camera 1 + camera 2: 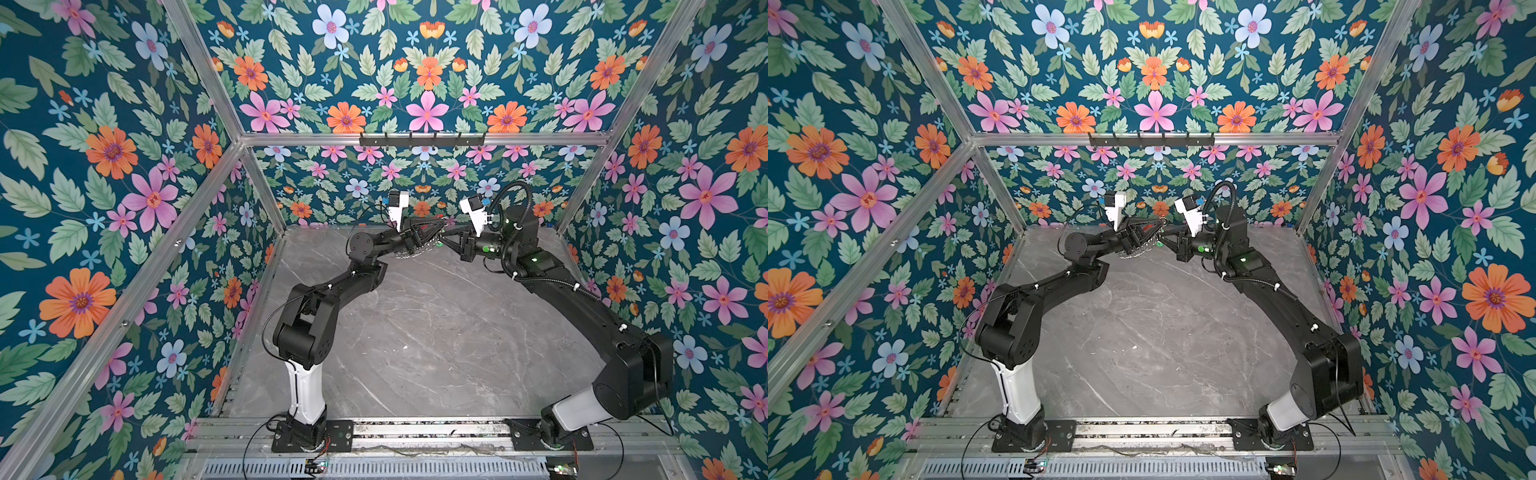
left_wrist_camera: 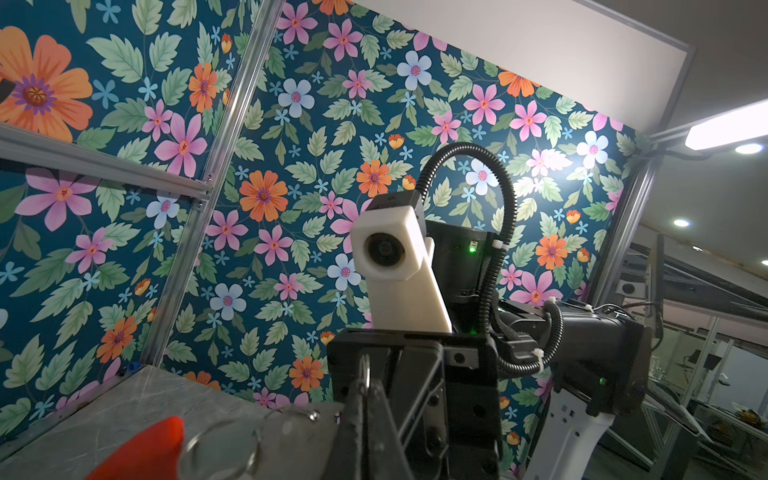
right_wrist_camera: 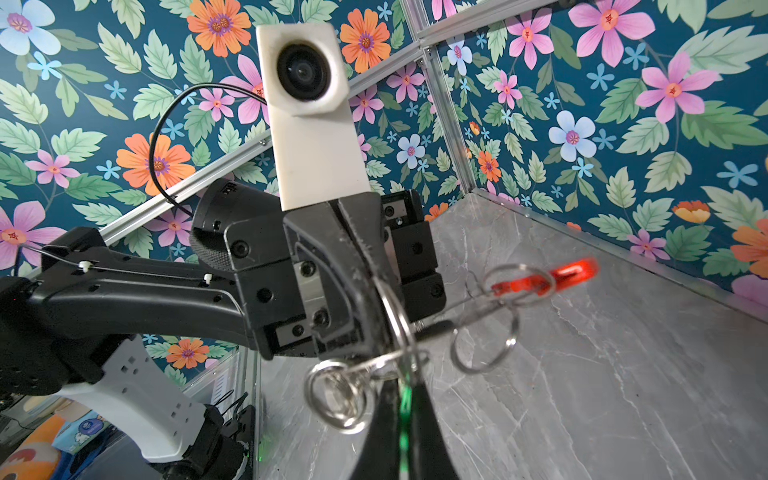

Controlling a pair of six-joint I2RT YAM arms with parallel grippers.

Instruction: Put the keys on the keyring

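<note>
Both tools are pinched closed above the far end of the grey marble table [image 1: 415, 332], left gripper [image 3: 376, 299] on the grey metal keyring [image 3: 401, 320] with red plastic arc [image 3: 569, 270], right gripper [image 3: 405, 399] on what seems the blurred green-headed key [image 3: 402, 432], whose thin shaft may slip if it snags a silver loop [image 3: 309, 392].

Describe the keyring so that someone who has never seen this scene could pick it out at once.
At the far end of the grey marble table, two black arms meet tip to tip. The keyring hangs there from the fingers of the left gripper. Unlike the tiny green key beside it, it is a grey metal ring with a red plastic arc and dangling silver loops.
</note>
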